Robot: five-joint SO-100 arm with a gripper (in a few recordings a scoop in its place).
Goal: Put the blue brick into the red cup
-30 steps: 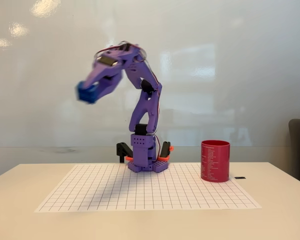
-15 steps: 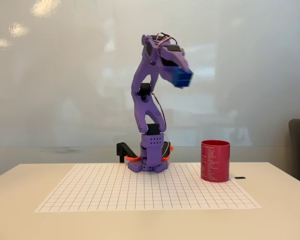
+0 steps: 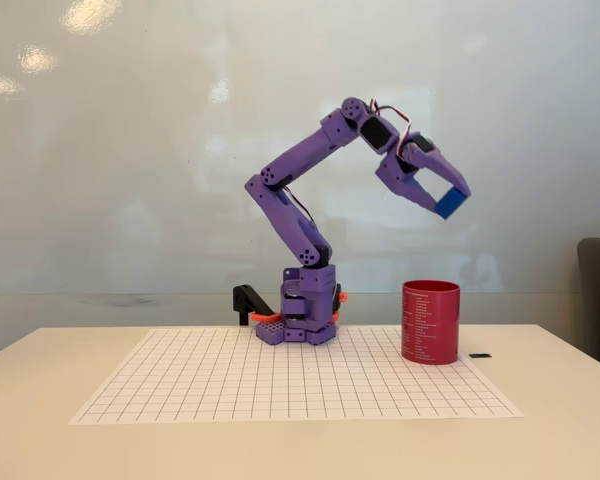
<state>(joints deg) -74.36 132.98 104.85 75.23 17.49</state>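
one purple arm holds the brick [image 3: 451, 203] clamped in its tool [image 3: 449, 200], high above the cup [image 3: 430, 321] on the worktop [image 3: 560, 420] (slightly right of the rim's centre); the drop wants the brick lowered squarely over the mouth before release.

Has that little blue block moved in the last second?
Yes. The blue brick, held in the gripper, swung from the picture's left to high above the red cup, which stands put.
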